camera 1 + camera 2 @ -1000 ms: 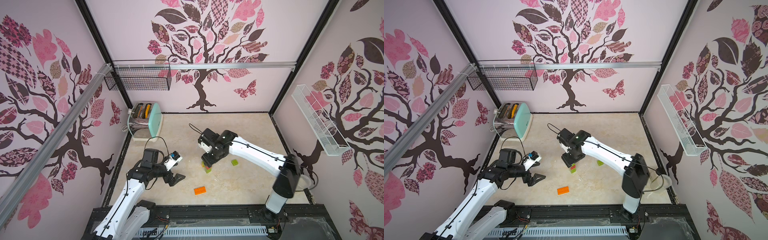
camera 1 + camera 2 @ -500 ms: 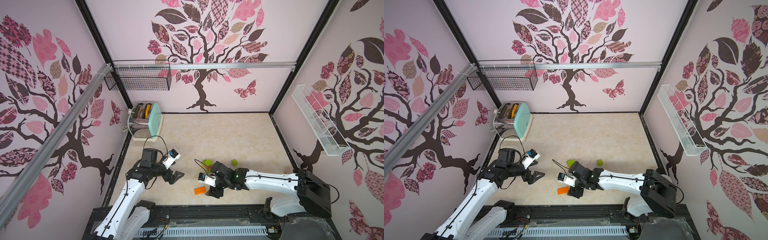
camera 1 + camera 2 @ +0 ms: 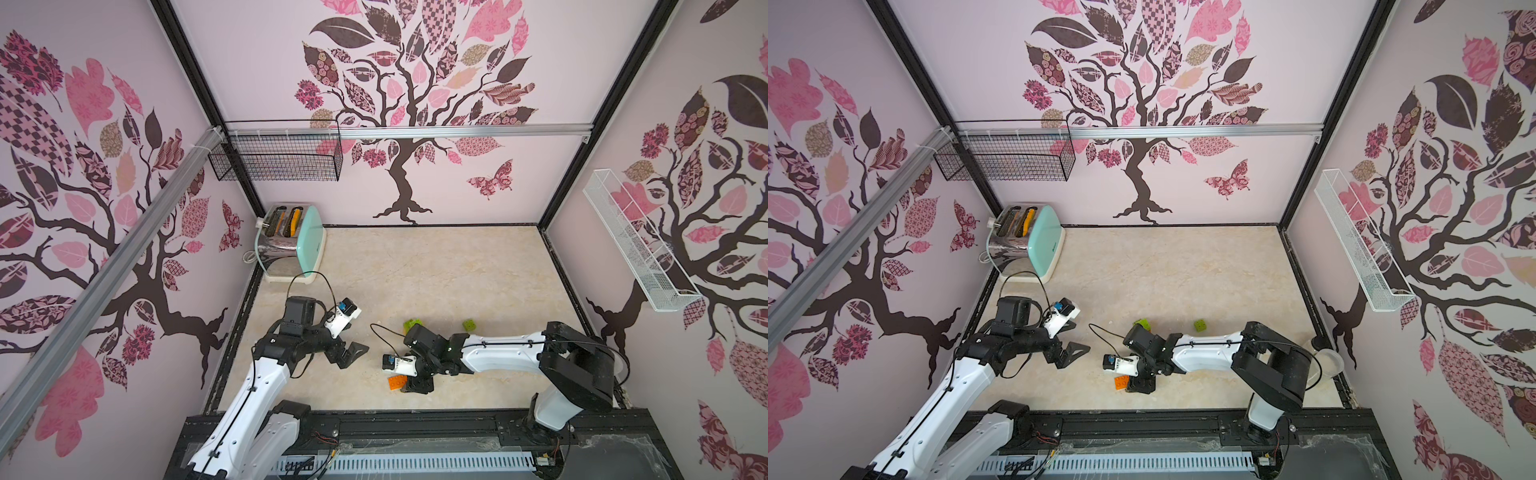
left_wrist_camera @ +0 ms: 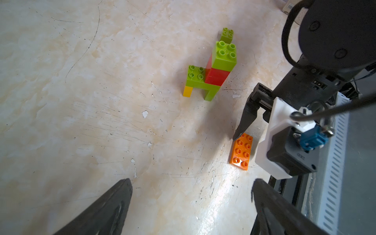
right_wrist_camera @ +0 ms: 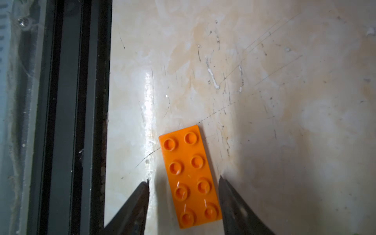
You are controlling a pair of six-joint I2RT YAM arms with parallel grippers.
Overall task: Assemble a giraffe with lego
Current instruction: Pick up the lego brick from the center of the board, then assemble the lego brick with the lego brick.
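Scratched marble worktop (image 3: 436, 270) boxed by tree-patterned walls (image 3: 415, 83), with broad open room toward the back. An orange brick (image 5: 190, 177) lies flat near the front rail (image 5: 67, 101). The right gripper (image 5: 183, 181), over the giraffe (image 4: 211, 75) a second ago, now straddles the brick, jaws unclamped. That giraffe stands mid-worktop. The left gripper (image 4: 191, 181) hangs released.

White-shelled arms with black joints, left arm (image 3: 259, 384) at seven o'clock, right arm (image 3: 503, 358) at five o'clock, thin black cables (image 4: 284, 40) off each wrist, white camera mount (image 4: 274, 130), blue connector (image 4: 313, 141), black tapered fingers (image 4: 247, 116).
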